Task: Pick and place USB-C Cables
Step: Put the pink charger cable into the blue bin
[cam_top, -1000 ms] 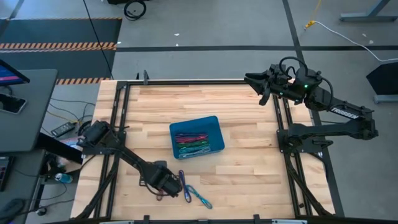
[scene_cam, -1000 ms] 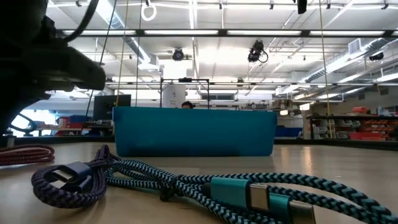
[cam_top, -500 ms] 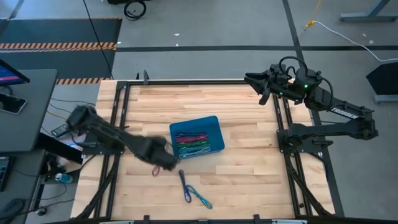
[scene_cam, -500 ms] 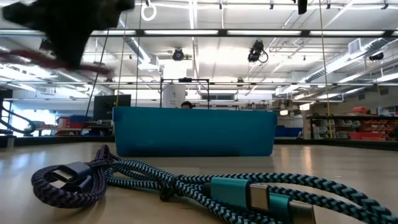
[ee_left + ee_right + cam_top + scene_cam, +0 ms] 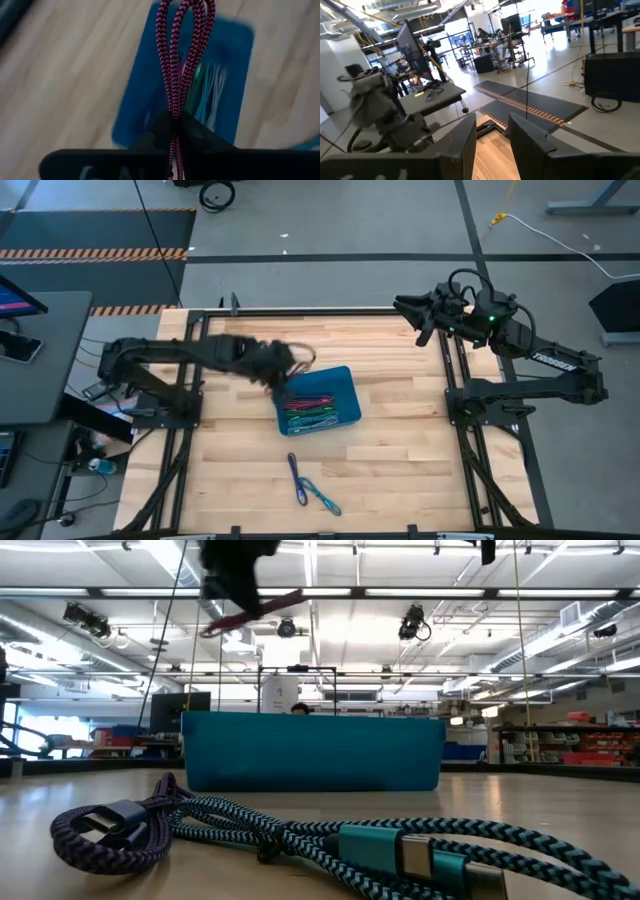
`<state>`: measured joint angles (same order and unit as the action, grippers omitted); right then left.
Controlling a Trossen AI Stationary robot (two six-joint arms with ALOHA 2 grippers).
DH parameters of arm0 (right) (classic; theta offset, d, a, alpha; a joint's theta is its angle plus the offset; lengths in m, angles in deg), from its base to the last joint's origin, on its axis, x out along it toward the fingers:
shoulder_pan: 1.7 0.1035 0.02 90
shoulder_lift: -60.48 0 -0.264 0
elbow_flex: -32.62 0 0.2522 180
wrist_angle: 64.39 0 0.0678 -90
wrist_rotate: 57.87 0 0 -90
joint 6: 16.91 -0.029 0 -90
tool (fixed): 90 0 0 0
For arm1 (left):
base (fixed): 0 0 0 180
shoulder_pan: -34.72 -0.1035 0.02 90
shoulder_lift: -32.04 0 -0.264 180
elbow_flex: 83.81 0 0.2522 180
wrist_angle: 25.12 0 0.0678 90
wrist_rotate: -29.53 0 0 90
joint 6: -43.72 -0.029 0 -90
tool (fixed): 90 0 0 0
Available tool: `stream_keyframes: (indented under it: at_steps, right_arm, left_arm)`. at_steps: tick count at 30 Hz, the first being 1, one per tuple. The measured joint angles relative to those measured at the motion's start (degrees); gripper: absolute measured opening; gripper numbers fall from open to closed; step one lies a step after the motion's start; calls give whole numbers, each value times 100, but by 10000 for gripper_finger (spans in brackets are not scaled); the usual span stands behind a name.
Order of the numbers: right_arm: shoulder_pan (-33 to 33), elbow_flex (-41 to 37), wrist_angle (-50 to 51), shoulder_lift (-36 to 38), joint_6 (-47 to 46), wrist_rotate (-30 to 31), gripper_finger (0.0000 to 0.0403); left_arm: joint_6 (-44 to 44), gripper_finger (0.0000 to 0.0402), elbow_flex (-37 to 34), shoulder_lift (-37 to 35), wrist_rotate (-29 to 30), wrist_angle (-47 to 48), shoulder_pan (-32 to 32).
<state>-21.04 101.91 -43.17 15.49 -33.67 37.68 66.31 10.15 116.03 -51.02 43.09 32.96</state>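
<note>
Left pincer [image 5: 175,131] clamped on a maroon cable [image 5: 181,55].
Its loops dangle above the blue bin's [image 5: 343,380] ten-o'clock corner.

You were working in a large industrial lab or workshop: long ceiling light strips [image 5: 330,592] ran over open floor, shelving racks [image 5: 590,745] stood far right, hazard-striped floor mats [image 5: 95,253] lay beyond the wooden table [image 5: 400,450], and desks with monitors [image 5: 412,47] filled the room.
</note>
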Motion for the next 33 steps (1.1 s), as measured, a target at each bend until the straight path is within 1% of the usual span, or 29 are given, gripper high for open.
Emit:
stream_keyframes:
  at_steps: [2, 4, 7, 12, 19, 26, 33]
  right_arm:
    - [0, 0, 10, 0, -4, 66, 119]
    - [0, 0, 23, 0, -7, 74, 119]
    - [-1, 0, 53, 0, -9, 84, 119]
    - [-2, 0, 246, 0, -155, 103, 119]
    - [-2, 0, 525, -95, -302, 431, 119]
    - [-2, 0, 611, -315, -422, 548, 119]
    - [-4, -2, 588, -532, -428, 549, 119]
  left_arm:
    - [-607, 17, 7, 34, -274, -449, -286]
    - [-1054, 17, 9, 124, -464, -688, -510]
    - [-1520, 17, 4, 295, -641, -708, -748]
    - [-1976, 17, 4, 714, -1079, -709, -948]
    - [-2175, 17, 4, 1410, -1655, -1063, -856]
    - [-2399, 17, 4, 2080, -1703, -1134, -731]
    - [-2533, 17, 4, 2605, -2040, -1113, -557]
